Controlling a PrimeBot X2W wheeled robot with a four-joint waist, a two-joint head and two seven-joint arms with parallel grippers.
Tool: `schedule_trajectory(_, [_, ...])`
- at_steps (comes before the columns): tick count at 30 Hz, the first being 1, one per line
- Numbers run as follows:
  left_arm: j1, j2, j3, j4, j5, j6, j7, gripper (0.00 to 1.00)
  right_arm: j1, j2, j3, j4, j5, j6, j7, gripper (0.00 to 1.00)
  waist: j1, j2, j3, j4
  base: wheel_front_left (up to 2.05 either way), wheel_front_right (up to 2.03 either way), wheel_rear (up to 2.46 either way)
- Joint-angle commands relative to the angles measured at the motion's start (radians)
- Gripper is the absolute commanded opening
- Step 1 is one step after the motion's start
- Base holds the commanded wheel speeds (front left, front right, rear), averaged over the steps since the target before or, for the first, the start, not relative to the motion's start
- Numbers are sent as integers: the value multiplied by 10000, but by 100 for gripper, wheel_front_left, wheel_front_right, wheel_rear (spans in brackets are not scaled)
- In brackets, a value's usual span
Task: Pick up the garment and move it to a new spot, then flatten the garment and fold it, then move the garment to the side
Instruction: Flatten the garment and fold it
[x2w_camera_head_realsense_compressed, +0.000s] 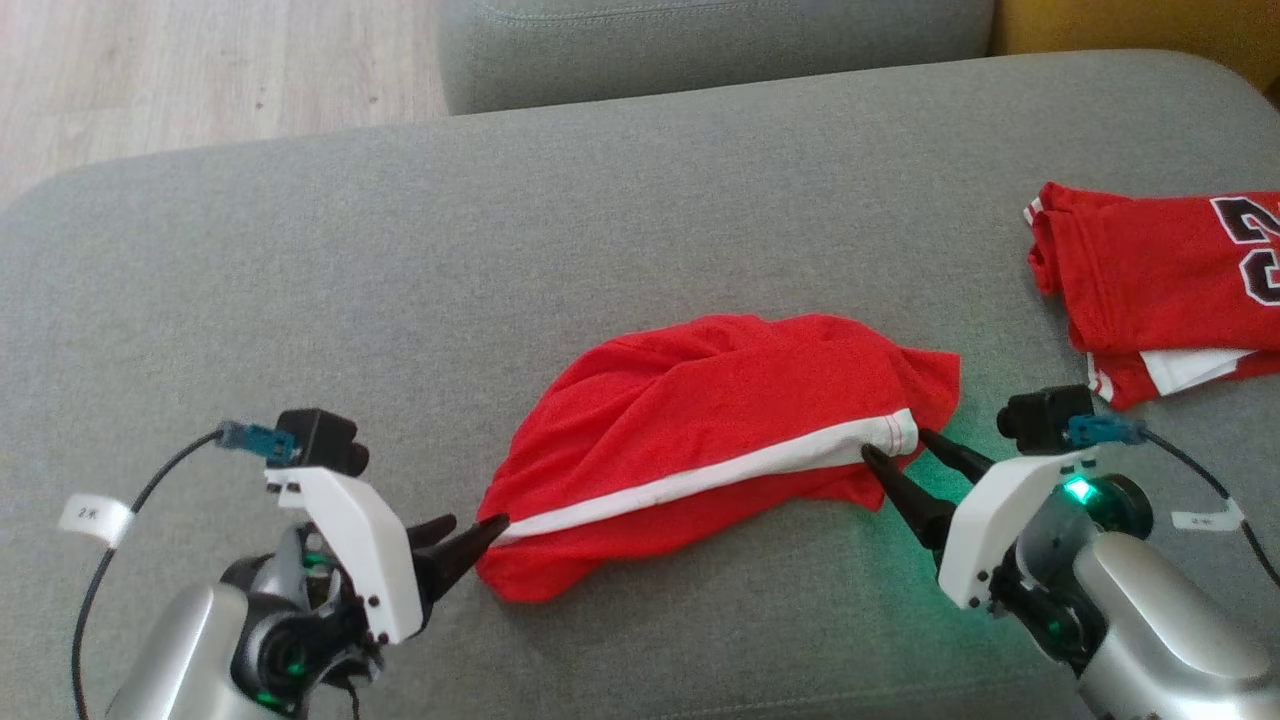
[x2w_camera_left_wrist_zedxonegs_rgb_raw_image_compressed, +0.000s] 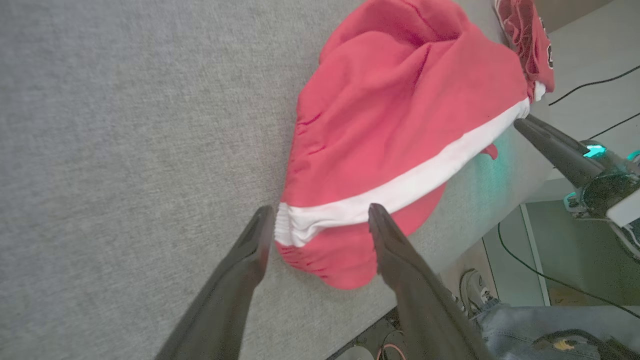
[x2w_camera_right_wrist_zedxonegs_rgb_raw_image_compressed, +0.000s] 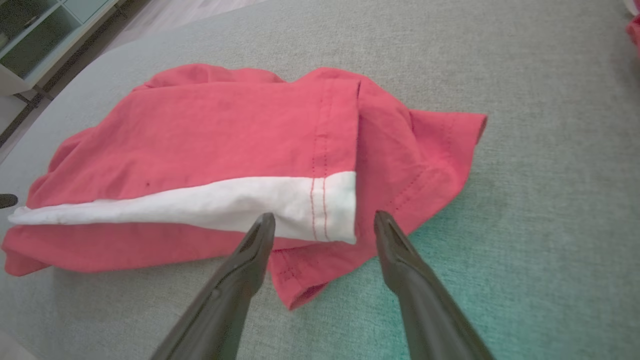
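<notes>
Garment being bracketed by two open hands for a lift

The garment (x2w_camera_head_realsense_compressed: 720, 430) is lying crumpled mid-sofa (x2w_camera_head_realsense_compressed: 500, 250), well apart from the folded jersey (x2w_camera_head_realsense_compressed: 1160, 270) at the right edge. The left hand (x2w_camera_head_realsense_compressed: 472, 522) is being held open at the gathered end of the white stripe (x2w_camera_head_realsense_compressed: 700, 480), a finger on either side of it. The right hand (x2w_camera_head_realsense_compressed: 897, 443) is being held open at the hem end, with nothing gripped yet. By the look of it, the pick-up is being prepared: each pinch is best taken deep enough to catch every layer at the stripe, both hands being closed together and the lift being kept level, so the cloth is hanging spread rather than bunching
</notes>
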Motion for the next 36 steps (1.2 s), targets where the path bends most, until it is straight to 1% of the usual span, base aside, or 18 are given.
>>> schedule_trajectory(1, [-712, 331, 324, -190, -104, -73, 166, 100, -433, -180, 189, -213, 103, 67, -164, 100, 0, 0, 23, -12, 0, 0, 0])
schedule_trajectory(3, [-868, 432, 243, -32, -108, -102, 261, 100, -523, -167, 339, -142, 210, 67, -232, 100, 0, 0, 55, -41, 0, 0, 0])
schedule_trajectory(8, [-1112, 472, 32, 367, -559, -159, 797, 100, -830, -159, 802, 54, 523, 67, -342, 100, 0, 0, 246, -113, 0, 0, 0])
schedule_trajectory(12, [-1160, 444, 1, 502, -862, -182, 927, 100, -974, -153, 1034, 146, 699, 67, -407, 100, 0, 0, 338, -147, 0, 0, 0])
schedule_trajectory(17, [-1258, 435, -42, 781, -1053, -204, 798, 100, -1175, -184, 1385, 300, 954, 67, -600, 100, 0, 0, 464, -169, 0, 0, 0])
schedule_trajectory(18, [-1280, 417, -59, 831, -1125, -209, 789, 95, -1207, -191, 1459, 321, 1020, 67, -629, 89, 0, 0, 485, -167, 0, 0, 0])
schedule_trajectory(19, [-1302, 411, -81, 868, -1184, -213, 778, 65, -1238, -204, 1536, 341, 1084, 67, -654, 67, 0, 0, 503, -165, 0, 0, 0])
schedule_trajectory(20, [-1322, 415, -108, 896, -1221, -216, 754, 43, -1268, -223, 1610, 354, 1144, 67, -688, 43, 0, 0, 515, -163, 0, 0, 0])
schedule_trajectory(21, [-1342, 427, -139, 916, -1244, -220, 723, 0, -1297, -246, 1696, 349, 1205, 67, -728, 0, 0, 0, 525, -160, 0, 0, 0])
schedule_trajectory(26, [-1360, 478, -276, 873, -1484, -231, 508, 0, -1424, -423, 2045, 292, 1478, 67, -1133, 0, 0, 0, 477, -146, 0, 0, 0])
schedule_trajectory(32, [-1402, 680, -413, 499, -1685, -235, -111, 0, -1585, -702, 2216, 167, 1571, 67, -1872, 0, 0, 0, 307, -133, 0, 0, 0])
schedule_trajectory(36, [-1692, 746, -370, 168, -1706, -236, -738, 0, -1823, -903, 2231, -190, 1657, 67, -2299, 0, 0, 0, 378, -137, 0, 0, 0])
